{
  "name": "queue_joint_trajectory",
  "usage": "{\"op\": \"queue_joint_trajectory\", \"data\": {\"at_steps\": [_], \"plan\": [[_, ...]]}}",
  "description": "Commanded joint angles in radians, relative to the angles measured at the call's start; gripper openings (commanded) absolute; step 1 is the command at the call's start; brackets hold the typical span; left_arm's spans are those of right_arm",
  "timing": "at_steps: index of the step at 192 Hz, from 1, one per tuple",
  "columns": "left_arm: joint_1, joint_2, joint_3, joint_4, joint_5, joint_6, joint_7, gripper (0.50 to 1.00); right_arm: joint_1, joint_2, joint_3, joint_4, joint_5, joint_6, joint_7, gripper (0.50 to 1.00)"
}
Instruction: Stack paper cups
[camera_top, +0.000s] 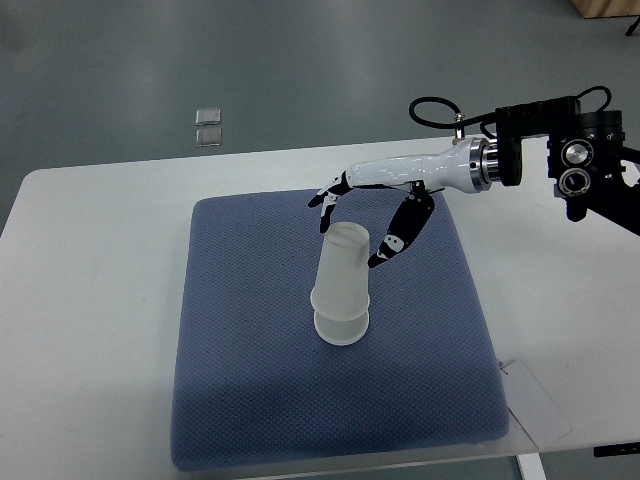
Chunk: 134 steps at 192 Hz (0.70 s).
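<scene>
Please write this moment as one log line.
right hand: fingers around upper cup | cups: stacked upside down on blue mat | left hand: not in view

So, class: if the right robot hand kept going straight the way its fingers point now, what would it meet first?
The right robot hand points left and downward with fingers spread, so it would probably meet the top of the stacked cups first, though depth is hard to judge from above. If it passed behind them, the blue mat comes next.

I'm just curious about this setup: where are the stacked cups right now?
In the top view, the stacked cups stand upside down near the middle of the blue mat, the upper one between the fingers of the right robot hand, which reaches in from the right.
</scene>
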Motion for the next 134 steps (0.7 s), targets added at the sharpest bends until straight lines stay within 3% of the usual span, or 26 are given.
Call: {"op": "queue_joint_trajectory", "data": {"at_steps": [1,71,98,134], "plan": [[0.000,0.000,0.000,0.000,0.001,0.000,0.000,1.000,0.002,-0.003,0.004,0.000,0.001,0.000,-0.001,0.911],[0.000,0.000,0.000,0.000,0.001,0.000,0.000,1.000,0.006,-0.004,0.116,-0.043,0.005,0.000,-0.006,0.911],[0.000,0.000,0.000,0.000,0.001,0.000,0.000,1.000,0.000,-0.004,0.190,-0.110,0.011,0.000,-0.075,0.909],[0.000,0.000,0.000,0.000,-0.001,0.000,0.000,1.000,-0.037,0.005,0.231,-0.250,0.105,-0.226,-0.110,0.909]]}}
